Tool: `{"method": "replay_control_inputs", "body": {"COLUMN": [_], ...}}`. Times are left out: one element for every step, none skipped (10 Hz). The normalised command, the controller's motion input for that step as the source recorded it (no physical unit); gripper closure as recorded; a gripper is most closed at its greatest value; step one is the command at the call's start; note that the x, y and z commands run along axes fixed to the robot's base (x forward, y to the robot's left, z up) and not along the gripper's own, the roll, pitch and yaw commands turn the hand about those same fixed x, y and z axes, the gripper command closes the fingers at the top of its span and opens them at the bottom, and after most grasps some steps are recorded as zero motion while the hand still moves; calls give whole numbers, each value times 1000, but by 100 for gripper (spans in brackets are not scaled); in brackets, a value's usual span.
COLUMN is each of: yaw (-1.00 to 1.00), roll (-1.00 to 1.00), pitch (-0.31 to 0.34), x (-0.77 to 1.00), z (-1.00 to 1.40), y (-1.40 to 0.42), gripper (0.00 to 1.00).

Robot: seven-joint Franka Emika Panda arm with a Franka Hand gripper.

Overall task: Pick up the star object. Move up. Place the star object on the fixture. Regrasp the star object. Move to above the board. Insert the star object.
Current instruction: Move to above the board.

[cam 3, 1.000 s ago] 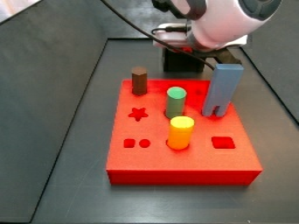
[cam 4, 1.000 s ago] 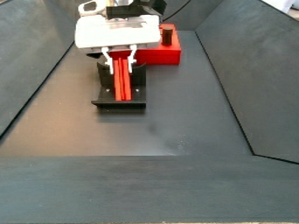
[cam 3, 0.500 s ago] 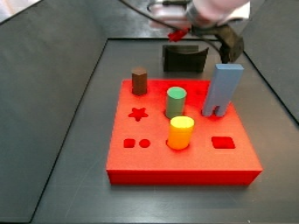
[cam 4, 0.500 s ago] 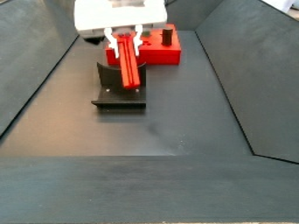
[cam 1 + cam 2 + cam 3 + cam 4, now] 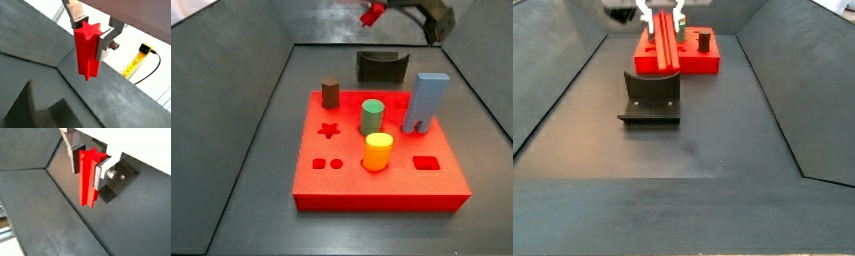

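Both wrist views show the gripper (image 5: 92, 29) closed on the star object (image 5: 87, 51). It hangs well above the fixture (image 5: 651, 98), with the board (image 5: 381, 150) further away.

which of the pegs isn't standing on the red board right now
The star object, the bright red star-section peg. It hangs clamped in the gripper jaws above the fixture, while the brown peg, green peg, yellow-orange cylinder and blue-grey block stand on the board.
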Motion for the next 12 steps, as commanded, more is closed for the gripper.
{"method": "replay_control_inputs", "body": {"yaw": [-73, -70, -57, -50, -23, -6, 20, 30, 55, 64, -144, -145], "roll": [-52, -59, -58, -57, -52, -48, -47, -52, -51, -51, -1000, -1000], "pitch": [-17, 19, 51, 68, 90, 103, 110, 106, 102, 108, -56, -67], "x": [-155, -148, -138, -135, -125, -119, -98, -79, -35, -23, -299, -298], "z": [1000, 1000, 1000, 1000, 1000, 1000, 901, 778, 475, 356, 133, 122], "y": [29, 27, 24, 21, 16, 13, 3, -4, -7, -9, -1000, -1000], "gripper": [100, 100, 100, 100, 100, 100, 100, 100, 100, 100, 100, 100]}}
